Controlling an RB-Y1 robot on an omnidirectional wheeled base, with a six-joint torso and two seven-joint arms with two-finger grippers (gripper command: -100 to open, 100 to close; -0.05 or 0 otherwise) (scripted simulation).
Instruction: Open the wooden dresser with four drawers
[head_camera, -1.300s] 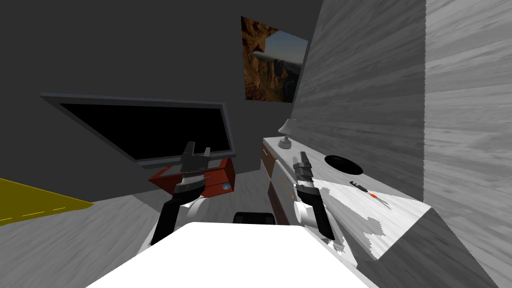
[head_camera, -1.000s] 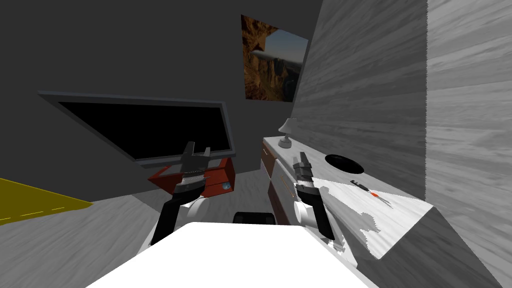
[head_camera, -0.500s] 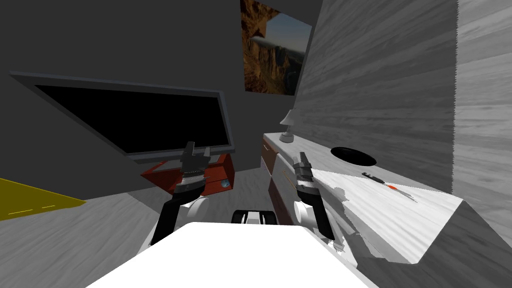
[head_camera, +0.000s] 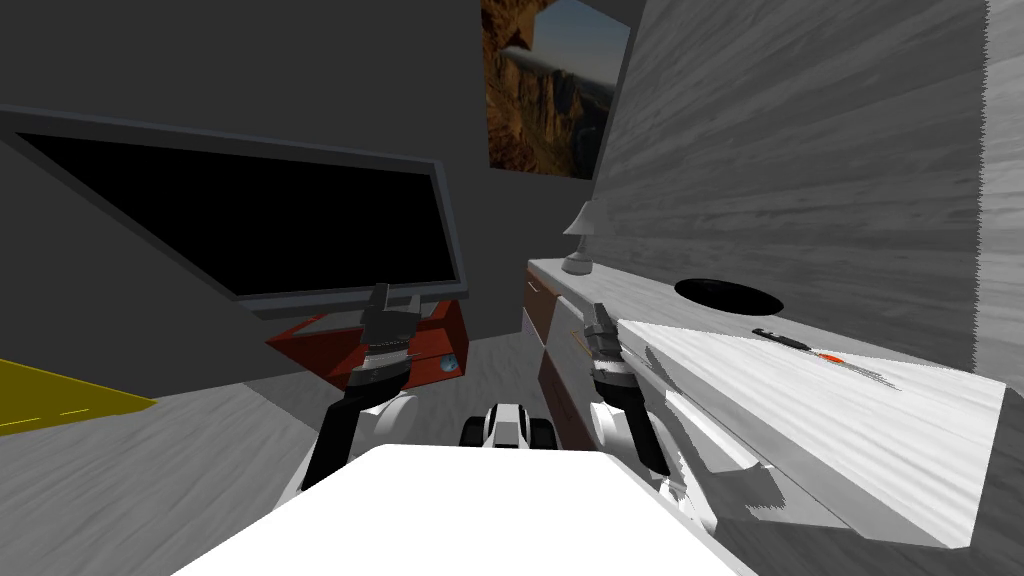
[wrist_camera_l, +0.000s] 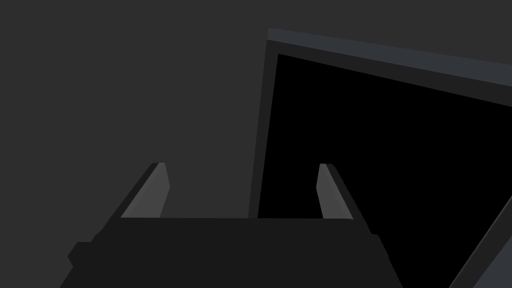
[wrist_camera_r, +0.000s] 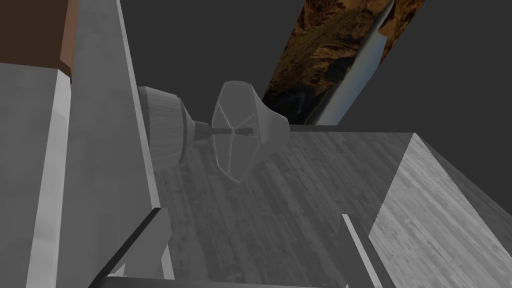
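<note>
At the front edge of the dresser (head_camera: 820, 420), toward its near end, the right gripper (head_camera: 598, 318) is held with its jaws spread wide and nothing between them. In the right wrist view these jaws are pointed along the dresser's pale top toward the lamp (wrist_camera_r: 235, 131), which stands at the far end.

The dresser's long axis is laid along the wall on the robot's right, running away from the robot. Its brown drawer fronts (head_camera: 555, 390) are turned toward the robot's left and lie just below and beside the right gripper, under the front edge. Thin handles can be made out on the dresser's front.

The right arm is judged much the nearer. The coming move is expected to need the jaws lowered from the top's edge and turned to face a drawer front. Any pull would then be directed across the long axis, away from the wall.

The left gripper (head_camera: 397, 295) is held well apart from the dresser, before the television (head_camera: 270, 215). Its jaws are likewise wide and empty.
</note>
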